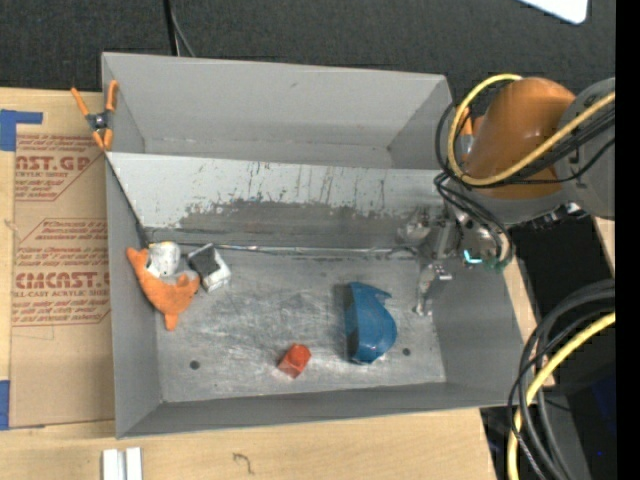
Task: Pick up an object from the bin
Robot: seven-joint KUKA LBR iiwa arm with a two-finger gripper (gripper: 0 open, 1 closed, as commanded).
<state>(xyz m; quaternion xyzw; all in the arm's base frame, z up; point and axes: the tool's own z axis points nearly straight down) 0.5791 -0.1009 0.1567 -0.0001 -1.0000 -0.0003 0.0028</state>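
approach looked to be the step in hand, with nothing lifted out yet. nearest the front wall of the grey metal bin lay a small red block. just behind it, toward the view's right, a blue curved plastic piece rested flat on the bin floor. the claw hung low just beside that blue piece, on the arm's side and apart from it. how far open it was could not be told, and no object showed in its hold. the blue piece seemed the likeliest target, so the next move would have called for a short shift across to centre over it, then a descent and a close. further back on the view's left, well apart from the claw, an orange toy figure, a white lump and a small black-and-white item sat bunched together. the bin floor was bare, scratched metal, and the sloped far wall was scuffed. the bin stood on a pale wooden desk, with dark floor beyond.
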